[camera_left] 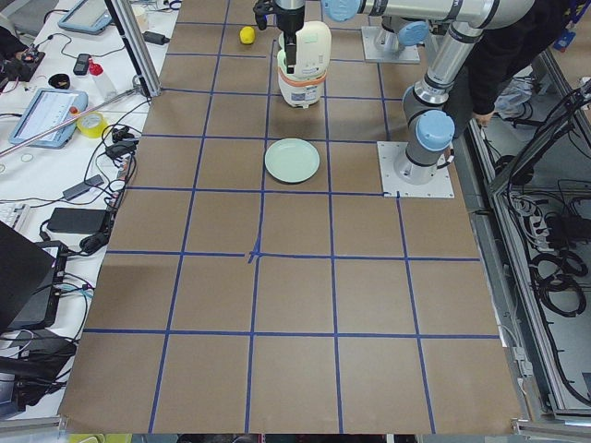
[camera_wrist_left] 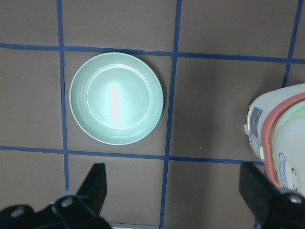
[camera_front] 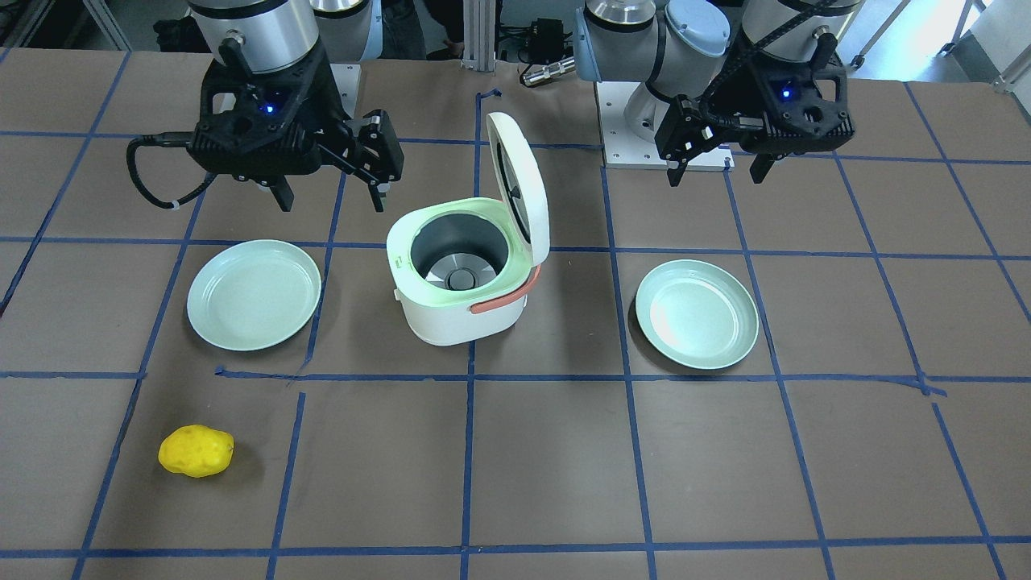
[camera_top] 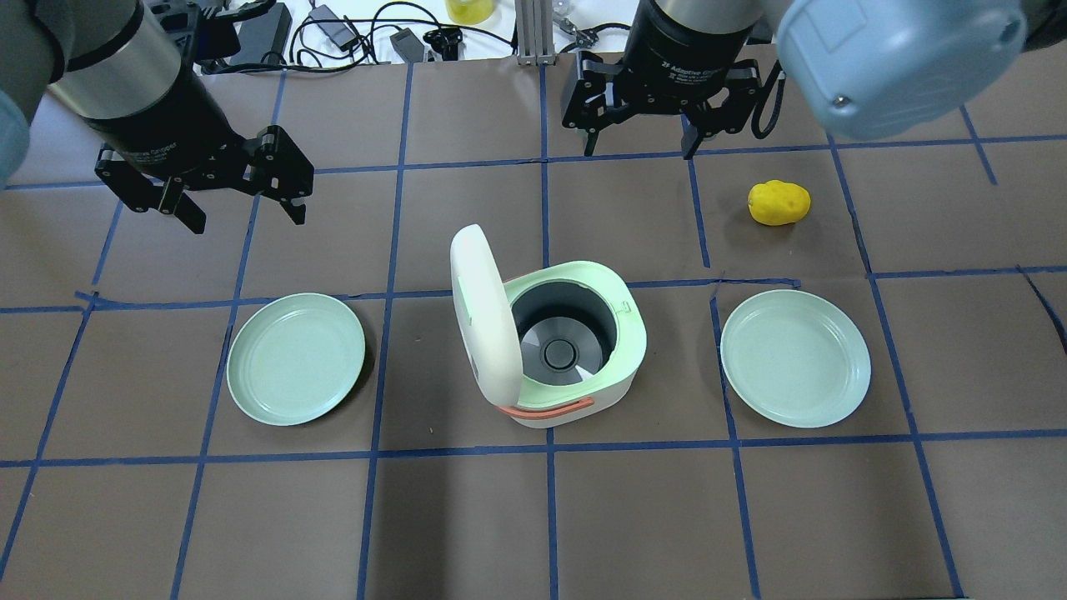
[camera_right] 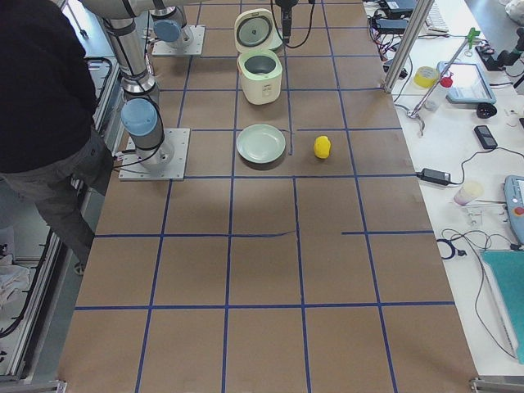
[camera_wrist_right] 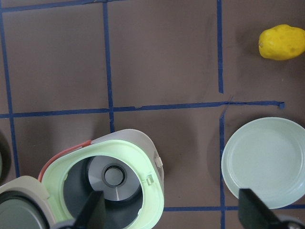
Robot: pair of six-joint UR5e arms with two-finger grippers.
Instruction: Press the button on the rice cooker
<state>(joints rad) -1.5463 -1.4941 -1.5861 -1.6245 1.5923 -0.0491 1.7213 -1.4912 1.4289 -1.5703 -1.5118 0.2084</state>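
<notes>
Button (camera_top: 465,310): faintly visible as a pale rounded rectangle on the outer face of the raised lid (camera_top: 483,333), which faces the robot's left; too small to make out clearly.
Rice cooker (camera_top: 583,398): stands open at mid-table, its lid upright on its hinge and its grey inner well exposed.
Left gripper (camera_top: 246,218): hangs above the table with its fingers spread wide and nothing between them, well apart from the lid and the button. Its wrist camera looks down on the left plate (camera_wrist_left: 116,98), with the cooker at the picture's right edge.
Right gripper (camera_top: 640,150): also spread wide and holding nothing, clear of the cooker. Its wrist camera takes in the open well and the right plate (camera_wrist_right: 267,162).
Edges: the lid's rim stands taller than the cooker body, and the orange handle (camera_top: 546,409) lies low along the side nearest the robot.
Room: bare brown table (camera_top: 467,517) taped in blue squares lies on every side of the cooker. One plate sits apart on each flank, and a yellow fruit (camera_top: 778,202) lies well beyond the right plate.
</notes>
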